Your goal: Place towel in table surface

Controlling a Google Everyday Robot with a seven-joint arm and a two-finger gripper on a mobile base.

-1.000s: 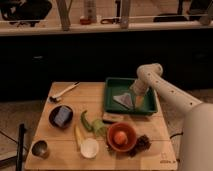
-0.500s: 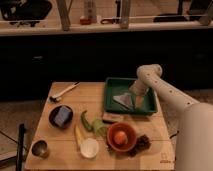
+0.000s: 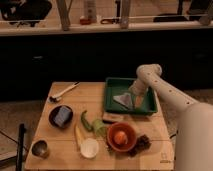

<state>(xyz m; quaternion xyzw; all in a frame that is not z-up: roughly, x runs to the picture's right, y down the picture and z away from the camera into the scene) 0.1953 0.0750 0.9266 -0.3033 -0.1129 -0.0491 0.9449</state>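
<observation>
Gripper (image 3: pixel 133 96) low inside rectangular green tray (image 3: pixel 108 96), at folded grey towel (image 3: pixel 123 100)

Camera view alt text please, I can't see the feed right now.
The robot's hand is inside the green tray, at the grey towel, which lies in the tray, not on the wooden table. An orange bowl and a dark bowl sit on the table in front.

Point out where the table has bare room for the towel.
Bare wood lies between the brush and the tray, and along the front between the metal cup and white cup. The middle front, round the orange bowl and pepper, is crowded. The tool is in the tray at the towel.
</observation>
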